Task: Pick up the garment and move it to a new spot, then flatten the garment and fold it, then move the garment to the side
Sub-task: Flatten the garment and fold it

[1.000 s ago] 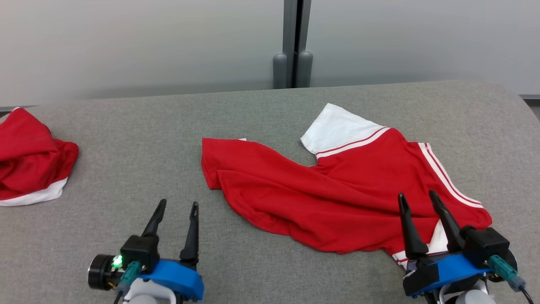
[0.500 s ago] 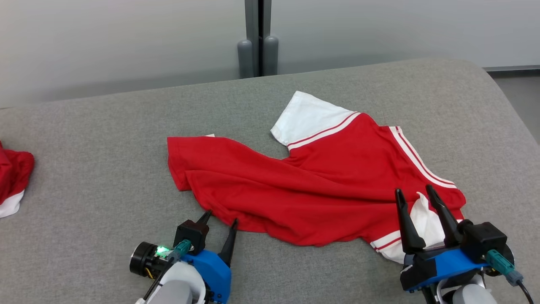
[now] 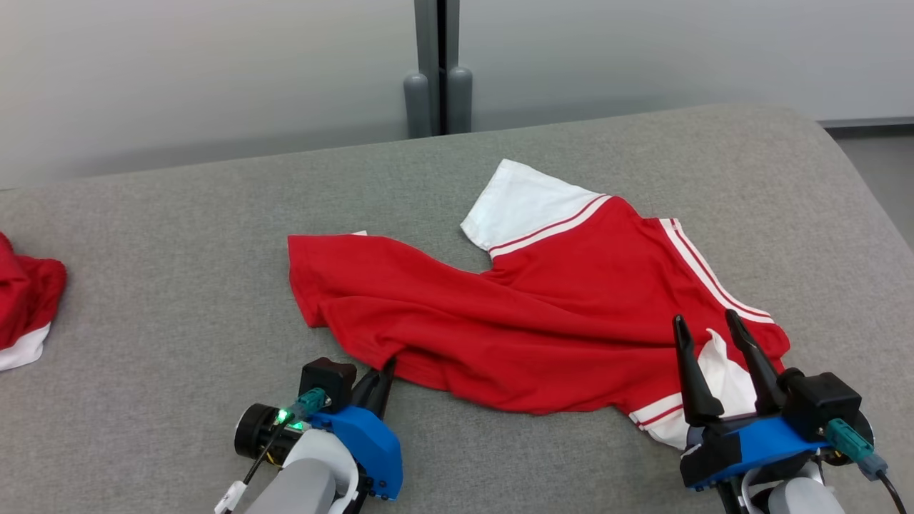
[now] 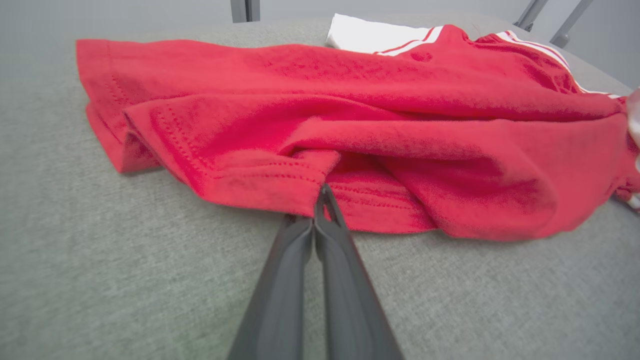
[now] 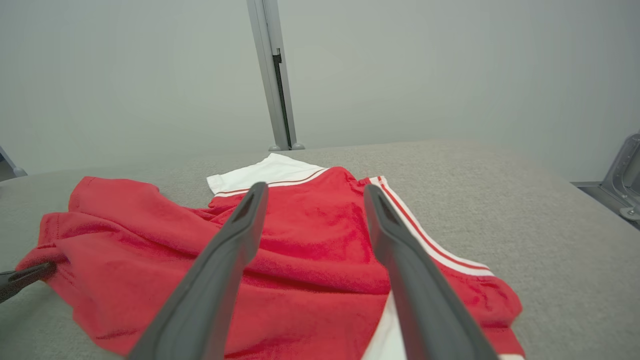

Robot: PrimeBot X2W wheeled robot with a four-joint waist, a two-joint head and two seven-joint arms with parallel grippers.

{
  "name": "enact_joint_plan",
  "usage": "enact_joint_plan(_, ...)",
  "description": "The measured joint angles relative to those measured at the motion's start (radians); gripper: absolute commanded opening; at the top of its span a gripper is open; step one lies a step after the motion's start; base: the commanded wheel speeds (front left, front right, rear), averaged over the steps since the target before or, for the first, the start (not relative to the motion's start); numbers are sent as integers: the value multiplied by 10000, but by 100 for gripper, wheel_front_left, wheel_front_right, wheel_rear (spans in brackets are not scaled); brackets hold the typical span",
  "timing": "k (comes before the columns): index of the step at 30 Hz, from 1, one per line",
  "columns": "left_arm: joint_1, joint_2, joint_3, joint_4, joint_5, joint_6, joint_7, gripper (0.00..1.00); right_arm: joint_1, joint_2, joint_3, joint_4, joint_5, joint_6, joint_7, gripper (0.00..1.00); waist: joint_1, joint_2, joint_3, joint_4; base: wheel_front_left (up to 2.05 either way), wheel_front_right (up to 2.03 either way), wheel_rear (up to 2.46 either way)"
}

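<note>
Garment: red shirt with white trim, lying rumpled on the tabletop, right of centre in my head view. It is not flat; long folds run across the body.
Sleeve: white, with red stripes along its seam. It lies spread on the garment's far side.
Hem: stitched red edge on the near left side, doubled over itself. It is the part nearest my left arm.
Left end effector: fingers pressed together with no gap, low at the tabletop. In my left wrist view the tips nip the hem, and the cloth laps over one of them. In my right wrist view one of its dark fingers meets the garment's red edge at the far left.
Right end effector: fingers well apart, nothing between them. It stands over the garment's near right corner, by a white patch with red stripes. I cannot tell whether the tips touch the cloth.
Other garment: red and white, bunched at the left edge of my head view, well apart from the garment.
Post: gray, upright, behind the tabletop's far edge, against a pale wall.
</note>
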Motion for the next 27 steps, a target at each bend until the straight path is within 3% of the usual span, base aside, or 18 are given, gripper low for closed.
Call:
enact_joint_plan(5, 128, 188, 623, -1045, -244, 27, -44, 0, 199, 12, -182, 31, -6, 0, 0, 100, 0, 0, -247, 407, 0, 0, 0)
enact_joint_plan(21, 2964, 2479, 1927, -4882, -59, 1237, 403, 0, 477, 29, -512, 226, -132, 0, -2, 100, -1, -1, -403, 1504, 0, 0, 0)
enact_joint_plan(27, 3481, 2615, 2073, -5894, -349, 1482, 771, 0, 448, 33, -474, 320, -134, 0, -2, 100, 0, -1, -268, 1482, 0, 0, 0)
